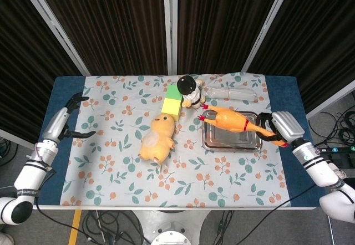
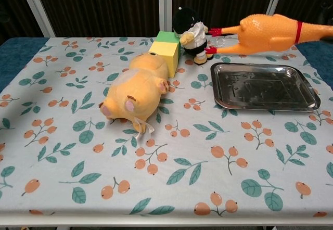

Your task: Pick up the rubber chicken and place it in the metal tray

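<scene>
- Chicken [image 1: 230, 120] is off the counter, held roughly level above the tray [image 1: 213, 143]; in the chest view [image 2: 270, 32] it hangs clear of the tray floor, feet toward the counter's middle, neck toward the right edge.
- Right hand [image 1: 280, 127] grips the chicken at its neck/head end, fingers wrapped around it. The hand sits just off the tray's right rim.
- Left hand [image 1: 66, 124] is near the counter's left edge, holding nothing, fingers spread apart.
- Tray [image 2: 308, 101] lies on the right half of the counter and has nothing in it.
- Other items: plush pig [image 1: 156, 142] at centre, green-yellow block [image 1: 172, 101] and a small doll [image 1: 190, 90] toward the back edge, a clear bag [image 1: 230, 93] behind the tray.
- Progress, judged: pick-up done, carry to the tray essentially done. Left: lower the chicken into the tray and let go.
- Risk: the chicken is longer than the tray, so an end may rest on the rim.
</scene>
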Controlling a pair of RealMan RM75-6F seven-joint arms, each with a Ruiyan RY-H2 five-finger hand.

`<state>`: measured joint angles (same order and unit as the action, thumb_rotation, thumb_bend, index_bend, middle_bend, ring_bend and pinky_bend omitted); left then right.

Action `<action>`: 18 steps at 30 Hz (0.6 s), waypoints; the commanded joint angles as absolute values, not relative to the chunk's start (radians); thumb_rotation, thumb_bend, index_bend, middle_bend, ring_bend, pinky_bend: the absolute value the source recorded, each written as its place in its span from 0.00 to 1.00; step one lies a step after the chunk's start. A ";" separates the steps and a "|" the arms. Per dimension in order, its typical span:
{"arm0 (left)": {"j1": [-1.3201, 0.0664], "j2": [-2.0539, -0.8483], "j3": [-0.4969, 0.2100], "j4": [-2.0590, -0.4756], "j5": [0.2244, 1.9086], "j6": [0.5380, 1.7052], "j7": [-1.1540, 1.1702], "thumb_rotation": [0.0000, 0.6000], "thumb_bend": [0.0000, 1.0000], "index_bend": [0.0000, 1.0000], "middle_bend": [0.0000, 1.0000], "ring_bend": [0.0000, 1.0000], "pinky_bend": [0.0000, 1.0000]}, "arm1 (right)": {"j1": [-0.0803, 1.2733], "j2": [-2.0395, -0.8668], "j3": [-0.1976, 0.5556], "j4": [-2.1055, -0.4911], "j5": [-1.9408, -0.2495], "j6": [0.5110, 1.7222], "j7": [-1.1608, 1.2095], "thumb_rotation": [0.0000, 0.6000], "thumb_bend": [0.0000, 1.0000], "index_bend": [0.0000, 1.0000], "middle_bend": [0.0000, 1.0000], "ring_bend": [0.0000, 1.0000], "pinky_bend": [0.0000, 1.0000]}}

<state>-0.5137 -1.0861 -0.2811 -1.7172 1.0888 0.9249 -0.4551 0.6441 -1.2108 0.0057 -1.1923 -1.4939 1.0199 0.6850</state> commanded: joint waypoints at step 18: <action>-0.511 -1.089 -0.282 -1.694 1.030 0.884 -0.455 1.00 0.10 0.19 0.10 0.04 0.16 | 0.611 -1.550 -0.065 -0.630 -1.607 1.028 0.969 1.00 0.39 0.93 0.81 0.70 0.82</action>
